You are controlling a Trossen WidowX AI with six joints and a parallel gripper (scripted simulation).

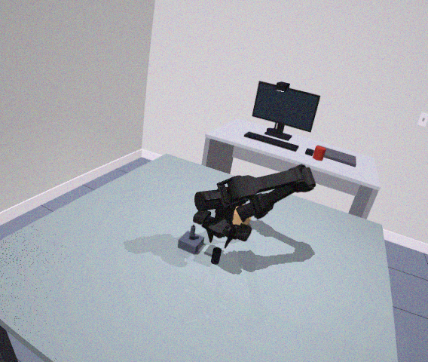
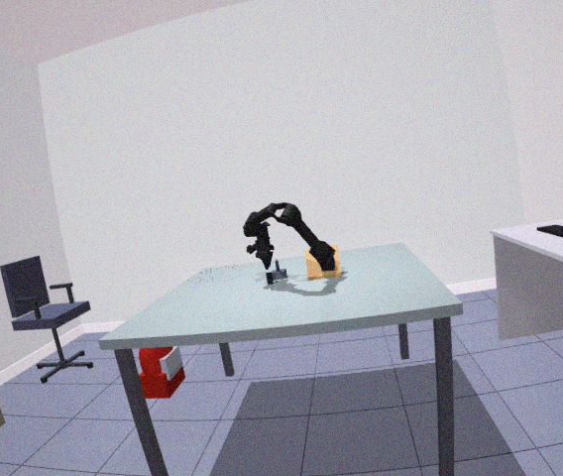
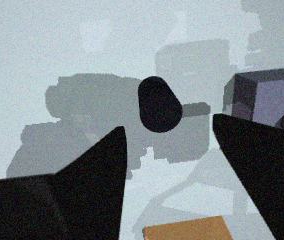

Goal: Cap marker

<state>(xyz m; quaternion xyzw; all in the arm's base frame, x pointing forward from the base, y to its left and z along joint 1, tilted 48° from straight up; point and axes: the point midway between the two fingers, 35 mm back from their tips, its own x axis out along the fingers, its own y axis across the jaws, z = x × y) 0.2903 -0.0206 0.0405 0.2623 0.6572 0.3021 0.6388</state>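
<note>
Poised half-spread and empty above the cap (image 3: 159,104), upright just beside the holder (image 3: 267,95): gripper (image 3: 169,140), facing a light, stiff, likely slick cylinder best pinched across its sides.

No readable text, label, brand, number or sign in any view. Monitor (image 1: 285,105) screen dark, blank. Keyboard (image 1: 270,141) keys too small to read. Red mug (image 1: 319,152) on desk plain. Wall plate (image 1: 423,118) unmarked. Red-and-white box (image 2: 162,370) under table bears no legible print. Holder block (image 1: 191,243), marker (image 1: 193,231) and cap (image 1: 215,255) show no markings. Arm casing plain black.
</note>
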